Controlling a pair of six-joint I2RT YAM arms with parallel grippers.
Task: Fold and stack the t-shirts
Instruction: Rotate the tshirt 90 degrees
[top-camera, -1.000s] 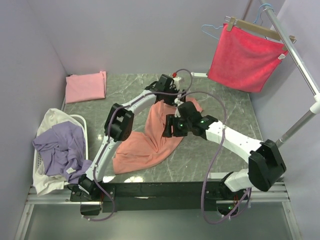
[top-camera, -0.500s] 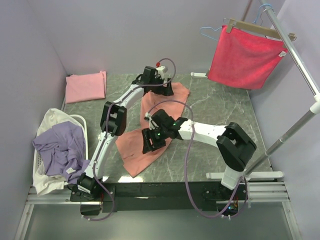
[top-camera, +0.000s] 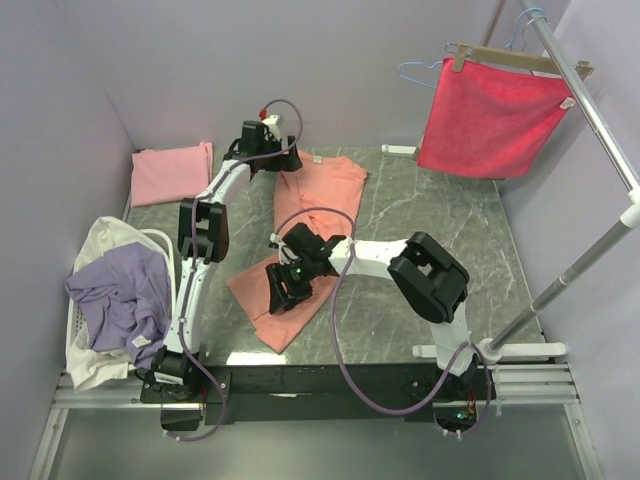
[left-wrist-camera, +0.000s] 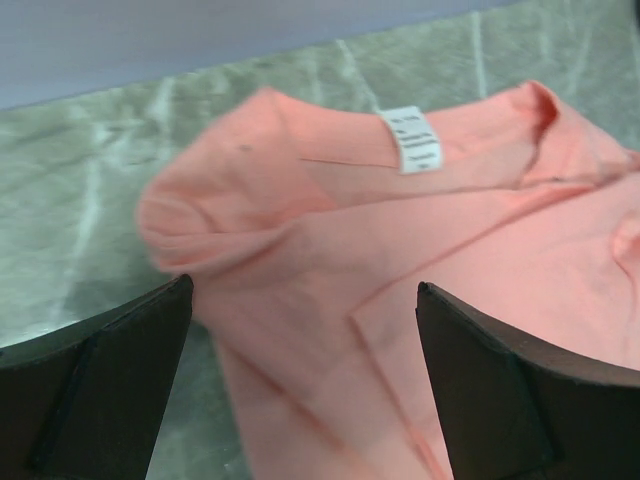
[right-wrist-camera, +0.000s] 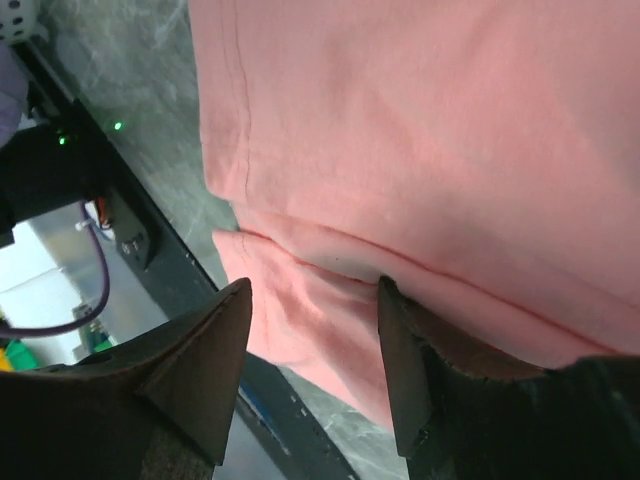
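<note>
The salmon-orange t-shirt (top-camera: 320, 195) lies stretched on the marble table, its collar at the back and its hem near the front edge. My left gripper (top-camera: 275, 160) hovers open beside the collar. In the left wrist view the white neck label (left-wrist-camera: 411, 138) shows above the wide-apart jaws of that gripper (left-wrist-camera: 303, 285). My right gripper (top-camera: 279, 297) is low over the hem. In the right wrist view it (right-wrist-camera: 315, 285) stands open, with a folded hem corner of the shirt (right-wrist-camera: 420, 120) between its fingers. A light pink t-shirt (top-camera: 172, 172) lies folded at the back left.
A white basket (top-camera: 165, 245) at the left edge holds a lavender t-shirt (top-camera: 120, 290) and a cream one (top-camera: 105, 235). A crimson cloth (top-camera: 490, 115) hangs from a hanger on the rack pole (top-camera: 600, 130) at the right. The black front rail (right-wrist-camera: 170, 270) runs just below the hem.
Both arms have swung left. The salmon shirt went from a rumpled, slanting strip to a straighter, flatter one. The left gripper moved to the back left, the right gripper toward the front hem.
</note>
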